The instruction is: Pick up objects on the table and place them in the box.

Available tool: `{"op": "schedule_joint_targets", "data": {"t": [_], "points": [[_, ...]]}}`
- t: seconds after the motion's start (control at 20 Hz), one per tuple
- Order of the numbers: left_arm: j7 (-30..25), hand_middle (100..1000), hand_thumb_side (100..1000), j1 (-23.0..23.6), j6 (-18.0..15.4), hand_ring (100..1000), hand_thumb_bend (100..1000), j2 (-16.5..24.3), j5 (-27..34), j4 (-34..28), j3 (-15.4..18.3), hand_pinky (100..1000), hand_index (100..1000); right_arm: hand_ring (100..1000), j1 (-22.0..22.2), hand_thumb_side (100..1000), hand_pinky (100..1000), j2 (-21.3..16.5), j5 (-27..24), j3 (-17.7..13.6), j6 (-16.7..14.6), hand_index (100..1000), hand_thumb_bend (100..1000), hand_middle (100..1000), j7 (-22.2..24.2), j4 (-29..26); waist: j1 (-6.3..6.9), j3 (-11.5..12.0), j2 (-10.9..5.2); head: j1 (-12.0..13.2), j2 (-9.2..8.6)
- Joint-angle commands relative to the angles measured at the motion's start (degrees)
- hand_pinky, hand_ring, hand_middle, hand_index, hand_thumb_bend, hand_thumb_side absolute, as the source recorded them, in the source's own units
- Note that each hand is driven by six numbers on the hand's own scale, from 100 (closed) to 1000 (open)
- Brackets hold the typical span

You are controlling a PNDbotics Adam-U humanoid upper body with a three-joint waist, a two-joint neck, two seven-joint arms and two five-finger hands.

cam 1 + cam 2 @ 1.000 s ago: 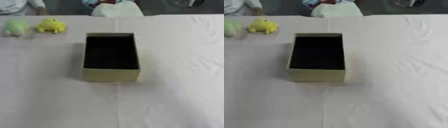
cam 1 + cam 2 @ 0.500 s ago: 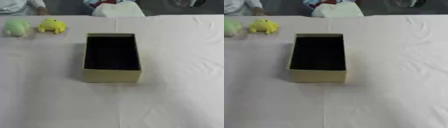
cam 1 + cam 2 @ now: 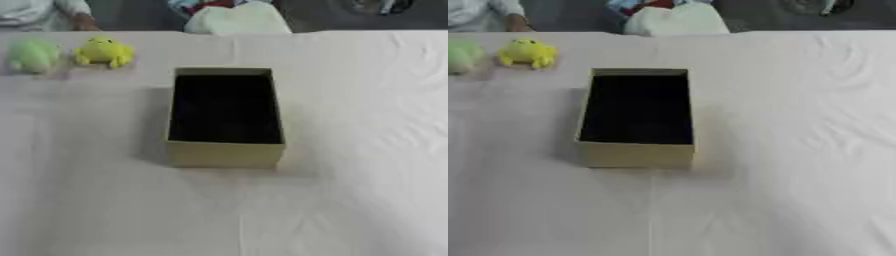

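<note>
An open tan box (image 3: 226, 154) with a dark inside stands upright in the middle of the white-clothed table (image 3: 350, 190). I see nothing lying inside it. Two small soft things sit at the far left of the table: a yellow one (image 3: 104, 51) and, to its left, a pale green one (image 3: 34, 55). They lie close together but apart from the box. Neither of my hands shows in either view.
Beyond the table's far edge stands a white rounded thing (image 3: 236, 19). A person's hand (image 3: 85, 22) rests at that edge, behind the yellow thing and not touching it. The cloth is wrinkled on the right side.
</note>
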Motion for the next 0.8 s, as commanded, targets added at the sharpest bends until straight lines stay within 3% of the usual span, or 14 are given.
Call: {"op": "schedule_joint_targets", "data": {"t": [0.05, 0.8], "points": [[0.34, 926, 136, -1.29, 0.47, 892, 545, 1.52, -0.35, -0.48, 0.89, 878, 981, 735, -0.9, 1000, 772, -2.32, -0.11, -0.41, -0.12, 784, 100, 711, 0.13, -0.91, 0.15, 0.1, -0.72, -0.06, -0.9], [0.93, 932, 157, -3.47, 0.39, 888, 546, 1.47, 1.58, -1.91, 0.95, 878, 987, 732, -0.53, 1000, 772, -2.89, 0.65, -0.8, 0.09, 783, 100, 707, -0.51, -0.91, 0.38, -0.06, 1.54, 2.25, -2.84]]}}
